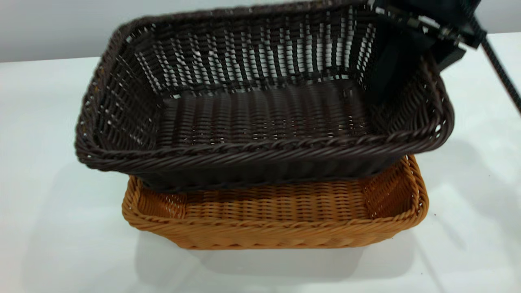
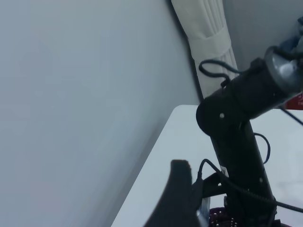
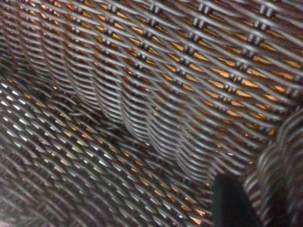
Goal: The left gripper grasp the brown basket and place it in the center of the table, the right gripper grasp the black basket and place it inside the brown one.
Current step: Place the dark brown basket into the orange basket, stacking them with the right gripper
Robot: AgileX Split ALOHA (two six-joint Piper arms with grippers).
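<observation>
The black basket (image 1: 260, 118) hangs tilted in the air, its near long side lowest and overlapping the far half of the brown basket (image 1: 285, 211). The brown basket stands flat on the white table (image 1: 53, 203) near the middle. My right gripper (image 1: 411, 69) is shut on the black basket's right short wall, with one finger inside it. In the right wrist view that finger (image 3: 228, 201) lies against the dark weave (image 3: 142, 94), and orange shows through the gaps. My left gripper (image 2: 177, 198) is raised off to the side, away from both baskets, and out of the exterior view.
The left wrist view shows the right arm (image 2: 241, 142) over the table, a grey wall and a white curtain (image 2: 208, 42) behind. Bare tabletop lies to the left, right and front of the baskets.
</observation>
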